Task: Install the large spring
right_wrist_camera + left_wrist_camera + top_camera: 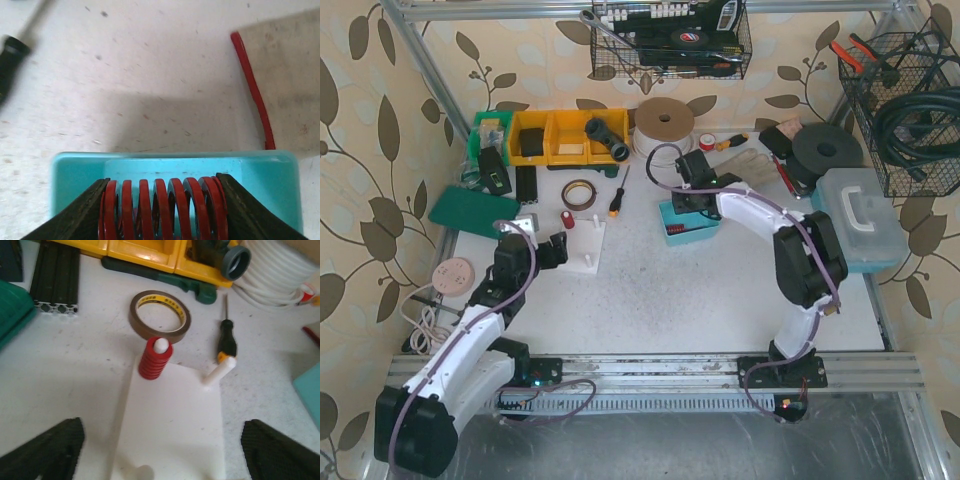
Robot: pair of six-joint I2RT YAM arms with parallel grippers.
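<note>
Left arm [470,335] bent at elbow, reaching forward and low. Left gripper [160,450] has jaws wide apart, nothing between them. Right arm [790,250] folded at elbow, forearm stretched left and away from me, wrist pitched down. Right gripper [162,200] fingers [85,215] clamped on red spring [165,207], end to end.

White-black arms [460,345], seemingly purple cables [649,168]

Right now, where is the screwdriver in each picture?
Top external: the screwdriver lies just above the middle, left of the teal box.
Left wrist: the screwdriver is right of centre, beside the tape roll; the teal box peeks in at the right edge.
Right wrist: the screwdriver is blurry, at the upper left edge; the teal box fills the bottom.
Shared landmark: the teal box.
</note>
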